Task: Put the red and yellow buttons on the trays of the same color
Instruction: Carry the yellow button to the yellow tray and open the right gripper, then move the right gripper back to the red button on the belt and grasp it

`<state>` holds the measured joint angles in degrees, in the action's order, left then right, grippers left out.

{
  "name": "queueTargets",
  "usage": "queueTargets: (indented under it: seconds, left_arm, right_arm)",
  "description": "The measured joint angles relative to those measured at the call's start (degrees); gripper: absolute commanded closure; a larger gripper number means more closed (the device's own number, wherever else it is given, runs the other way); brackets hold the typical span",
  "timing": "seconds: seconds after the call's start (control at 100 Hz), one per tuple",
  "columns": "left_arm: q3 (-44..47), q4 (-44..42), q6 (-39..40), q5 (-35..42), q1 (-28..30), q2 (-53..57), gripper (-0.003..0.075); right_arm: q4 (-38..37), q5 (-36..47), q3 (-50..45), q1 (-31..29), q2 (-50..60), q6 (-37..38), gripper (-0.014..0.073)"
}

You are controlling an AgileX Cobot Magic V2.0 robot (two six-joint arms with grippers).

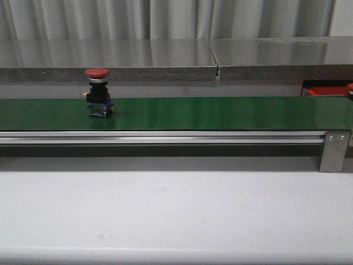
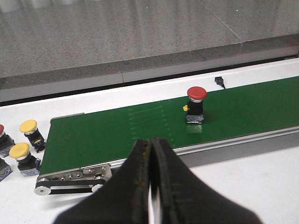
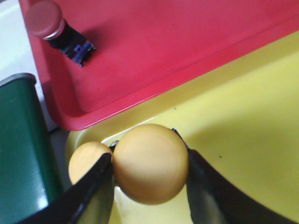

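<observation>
Grey curtains hung behind the green belt (image 1: pixel 220 113), where a red button (image 1: pixel 98 92) stood upright near its left end. Left gripper (image 2: pixel 152 186) was closed, empty. Right gripper (image 3: pixel 149 179) clamped a yellow button (image 3: pixel 150 163) above the yellow tray (image 3: pixel 243 140), cap facing the camera.

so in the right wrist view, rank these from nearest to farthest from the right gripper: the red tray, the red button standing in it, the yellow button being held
1. Yellow button, clamped between the right gripper fingers, over the yellow tray.
2. Red tray, its rim bordering the yellow tray just beyond the gripper.
3. Red button, standing upright by the red tray's left edge.
</observation>
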<state>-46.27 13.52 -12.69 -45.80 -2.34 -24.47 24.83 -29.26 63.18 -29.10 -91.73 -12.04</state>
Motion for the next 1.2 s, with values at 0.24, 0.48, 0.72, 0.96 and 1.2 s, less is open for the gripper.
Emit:
queueTargets:
  seconds: [0.24,0.48,0.72,0.96,1.2]
  left_arm:
    - [0.0,0.0,0.0,0.0,0.0,0.0,0.0741]
    - [0.0,0.0,0.0,0.0,0.0,0.0,0.0741]
    - [0.0,0.0,0.0,0.0,0.0,0.0,0.0741]
    - [0.0,0.0,0.0,0.0,0.0,0.0,0.0741]
    - [0.0,0.0,0.0,0.0,0.0,0.0,0.0741]
  right_arm:
    - [1.0,5.3,0.0,0.0,-5.4,0.0,0.0419]
    - [3.2,4.8,3.1,0.0,-10.8,0.1,0.0410]
    - [3.9,4.0,4.0,0.0,-11.7,0.1,0.0027]
    - [4.1,3.4,4.0,0.0,-11.6,0.0,-0.0002]
    - [4.1,2.6,4.0,0.0,-5.4,-0.3,-0.0002]
